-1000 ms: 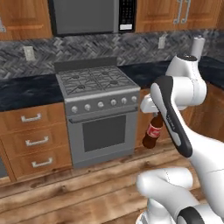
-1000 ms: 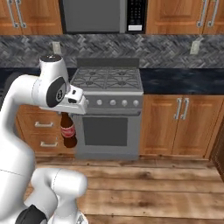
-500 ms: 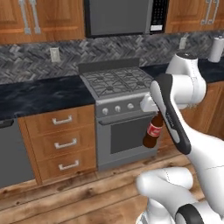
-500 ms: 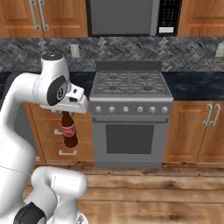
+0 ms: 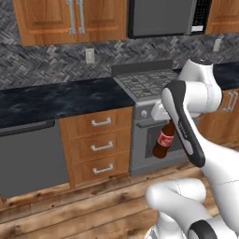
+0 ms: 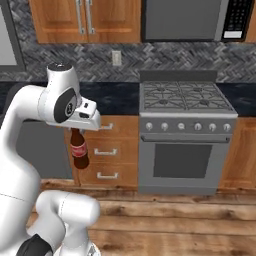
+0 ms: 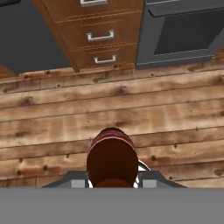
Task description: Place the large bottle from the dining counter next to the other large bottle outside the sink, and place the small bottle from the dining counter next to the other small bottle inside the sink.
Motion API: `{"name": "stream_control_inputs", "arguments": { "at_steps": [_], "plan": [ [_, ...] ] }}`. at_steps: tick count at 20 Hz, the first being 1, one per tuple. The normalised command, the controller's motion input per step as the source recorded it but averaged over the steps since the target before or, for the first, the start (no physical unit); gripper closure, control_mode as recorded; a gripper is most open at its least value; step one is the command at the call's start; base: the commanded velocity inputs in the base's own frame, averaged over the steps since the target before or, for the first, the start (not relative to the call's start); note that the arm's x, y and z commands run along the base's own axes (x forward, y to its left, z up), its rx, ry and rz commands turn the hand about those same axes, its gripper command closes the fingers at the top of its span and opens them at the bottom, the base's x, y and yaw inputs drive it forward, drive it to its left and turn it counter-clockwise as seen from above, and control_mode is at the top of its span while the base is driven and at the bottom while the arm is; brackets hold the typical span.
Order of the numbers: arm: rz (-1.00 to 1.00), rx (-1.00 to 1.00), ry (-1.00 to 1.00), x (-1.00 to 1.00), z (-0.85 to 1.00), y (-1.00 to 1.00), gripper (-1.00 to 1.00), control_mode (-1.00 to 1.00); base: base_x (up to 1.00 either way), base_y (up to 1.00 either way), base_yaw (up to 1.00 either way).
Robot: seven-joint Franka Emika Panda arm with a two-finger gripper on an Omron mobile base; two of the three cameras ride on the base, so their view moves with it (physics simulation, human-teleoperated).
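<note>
My gripper (image 5: 164, 119) (image 6: 75, 129) is shut on the neck of the large bottle (image 5: 163, 142) (image 6: 79, 151), a dark-brown cola bottle with a red label. It hangs upright from the hand, well above the wood floor (image 7: 109, 109). In the hand view I look down along the bottle (image 7: 112, 161), whose round body shows between the fingertips. The sink, the dining counter, the other large bottle and both small bottles are out of view.
A steel stove (image 5: 150, 87) (image 6: 186, 130) stands ahead against the wall. Left of it are wooden drawers (image 5: 100, 144) (image 6: 106, 152) under a black marbled worktop (image 5: 56, 100), then a dark dishwasher front (image 5: 28, 158). Wall cabinets and a microwave (image 6: 182, 19) hang above.
The whole scene has slid to the right in both base views, so the base is travelling left along the cabinets. The bottle stays hanging in the same grip.
</note>
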Motion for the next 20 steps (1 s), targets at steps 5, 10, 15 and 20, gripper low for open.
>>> {"name": "stream_control_inputs", "arguments": {
  "at_steps": [5, 10, 15, 20],
  "plan": [
    [0.0, 0.0, 0.0, 0.0, 0.0, 0.0, 1.0, 1.0, 0.45, 1.0, 0.07],
    [0.0, 0.0, 0.0, 0.0, 0.0, 0.0, 1.0, 1.0, 0.57, 0.98, 0.08],
    [0.0, 0.0, 0.0, 0.0, 0.0, 0.0, 1.0, 1.0, 0.54, 0.94, 0.07],
    [0.0, 0.0, 0.0, 0.0, 0.0, 0.0, 1.0, 1.0, 0.38, 0.98, 0.06]
  ]
}}
